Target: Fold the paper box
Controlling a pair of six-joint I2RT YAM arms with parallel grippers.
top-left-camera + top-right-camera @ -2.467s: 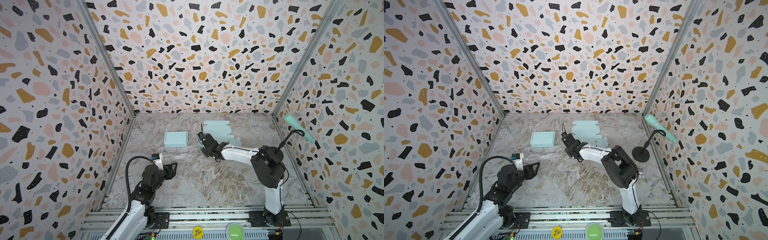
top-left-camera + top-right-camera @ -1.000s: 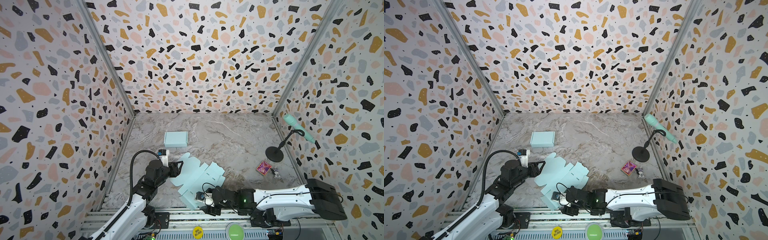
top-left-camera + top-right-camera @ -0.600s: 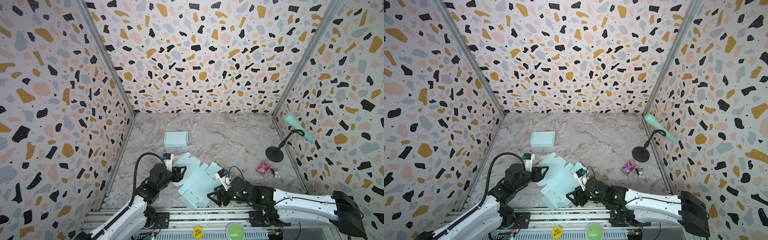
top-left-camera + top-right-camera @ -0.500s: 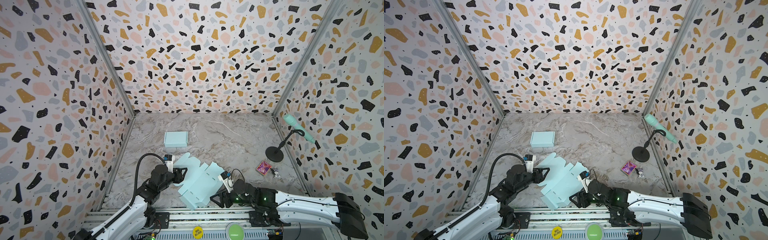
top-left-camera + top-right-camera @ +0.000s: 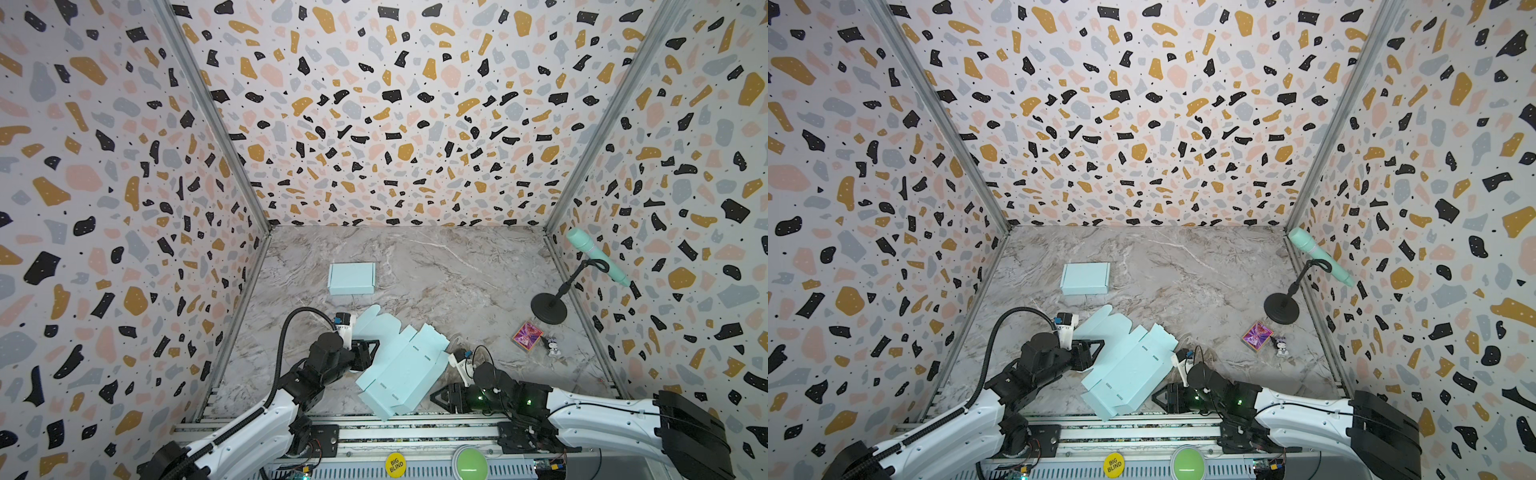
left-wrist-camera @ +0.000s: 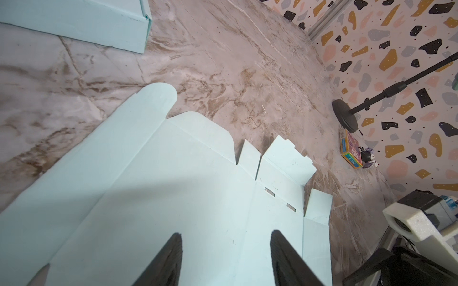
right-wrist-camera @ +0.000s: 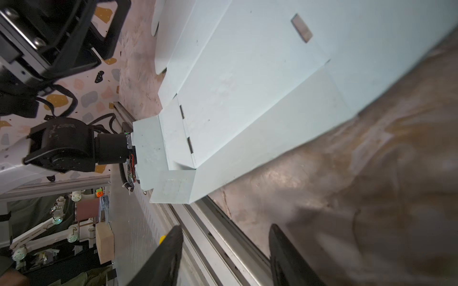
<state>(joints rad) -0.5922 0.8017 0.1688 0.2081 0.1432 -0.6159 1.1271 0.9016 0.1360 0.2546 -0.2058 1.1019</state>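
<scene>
The paper box [image 5: 399, 368] [image 5: 1125, 370] is a flat pale teal blank lying askew near the table's front edge, its front corner over the metal rail. Its long edge flap stands partly raised in the right wrist view, on the blank [image 7: 247, 86]. My left gripper [image 5: 371, 348] [image 5: 1095, 348] hovers open over the blank's left part; in the left wrist view the gripper [image 6: 225, 236] has both fingers spread above the sheet [image 6: 173, 185]. My right gripper [image 5: 439, 397] [image 5: 1162, 397] sits just right of the blank at the front edge, open and empty [image 7: 225, 227].
A folded teal box [image 5: 351, 278] [image 5: 1085, 278] [image 6: 74, 19] lies further back on the left. A microphone stand [image 5: 548, 307] with a teal microphone [image 5: 594, 255] stands by the right wall. A pink card pack [image 5: 528, 336] and a small figurine [image 5: 552, 351] lie near it.
My right gripper has pulled away from the blank's front corner to its right side and its fingers have widened. The left gripper has edged further over the blank, which has moved from the back of the table to the front.
</scene>
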